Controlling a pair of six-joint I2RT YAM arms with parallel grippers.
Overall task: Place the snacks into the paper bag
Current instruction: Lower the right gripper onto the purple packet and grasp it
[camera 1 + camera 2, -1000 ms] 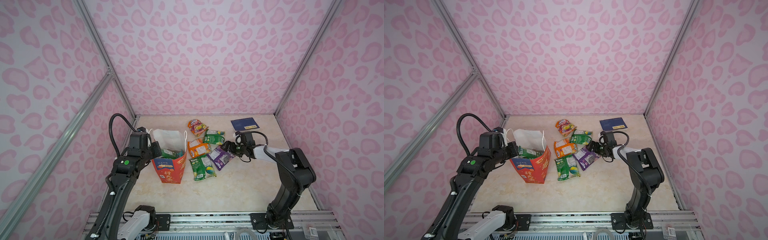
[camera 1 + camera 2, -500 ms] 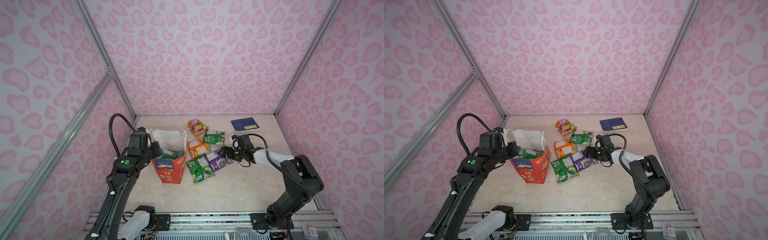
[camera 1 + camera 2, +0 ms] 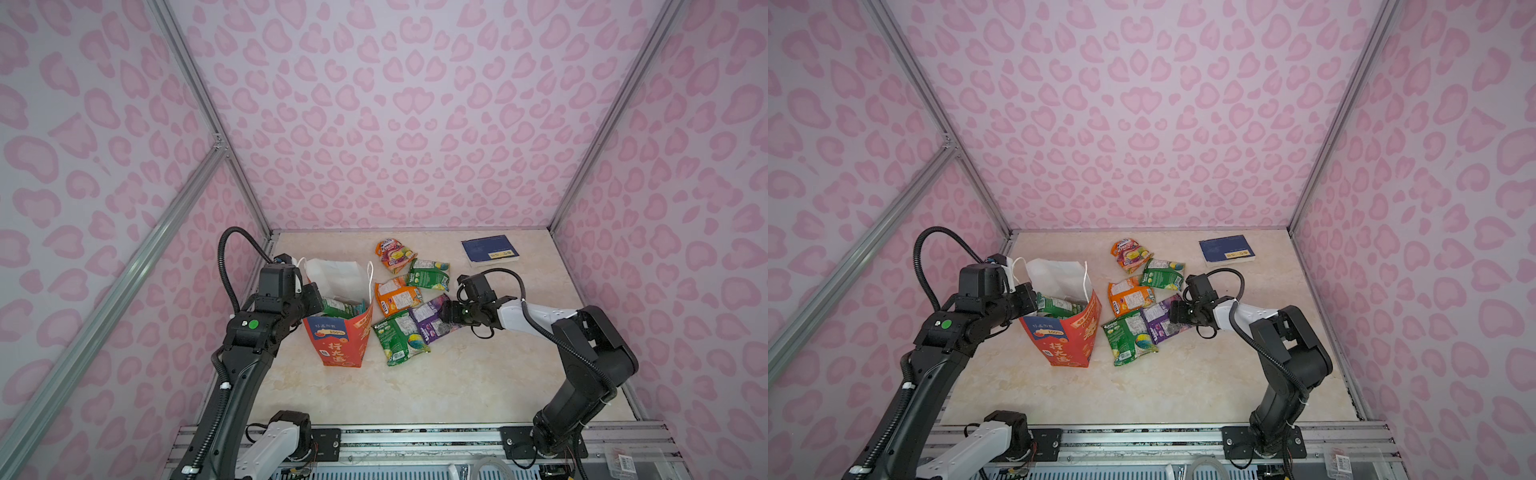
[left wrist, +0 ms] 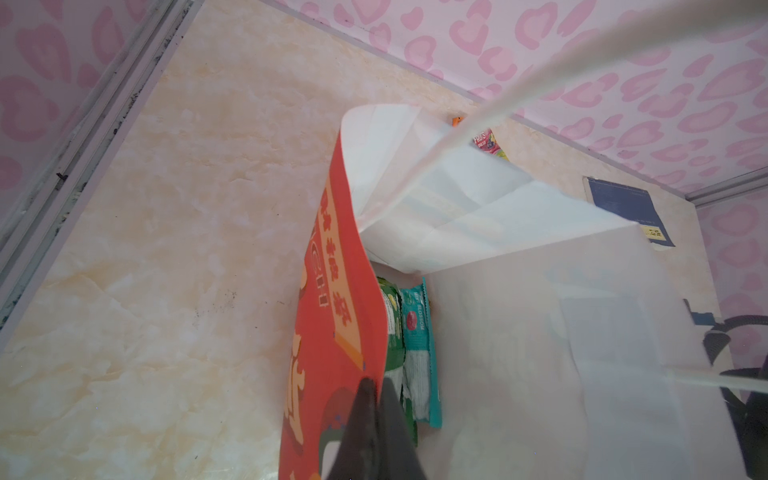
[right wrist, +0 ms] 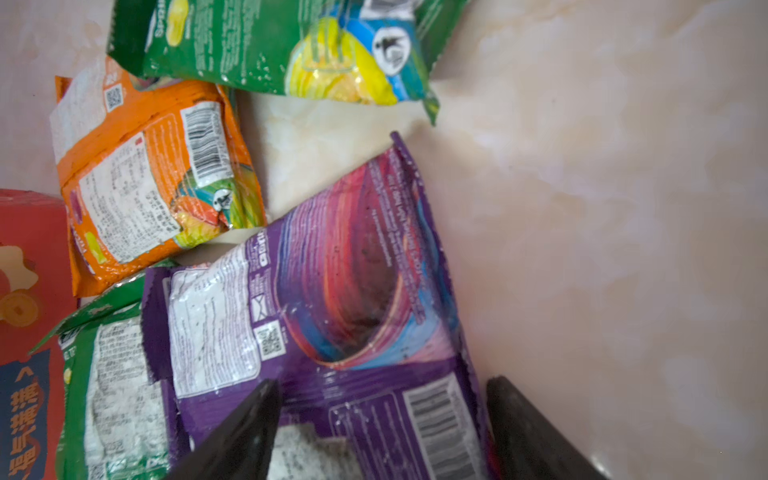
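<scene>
The red paper bag (image 3: 341,341) (image 3: 1068,343) stands open left of centre. My left gripper (image 3: 318,297) (image 4: 376,384) is shut on its red side wall (image 4: 332,291) at the rim. Green and teal snacks (image 4: 415,353) stand inside it. Right of the bag lie several snacks: a purple packet (image 3: 428,318) (image 5: 353,270), a green one (image 3: 401,338) partly under it, an orange one (image 3: 397,295), another green one (image 3: 430,274) and an orange-red one (image 3: 392,253). My right gripper (image 3: 444,318) (image 5: 382,384) is open low over the purple packet's near end. One finger is on the packet, the other beside its edge.
A dark blue book (image 3: 490,250) lies at the back right. Pink patterned walls with metal posts close in the table on three sides. The bag's white cord handle (image 4: 540,75) crosses the left wrist view. The right arm's cable loops above its wrist.
My right gripper has slid toward the front, onto the purple packet, nudging it and the green one under it. Its jaws have narrowed. The left arm has not moved.
</scene>
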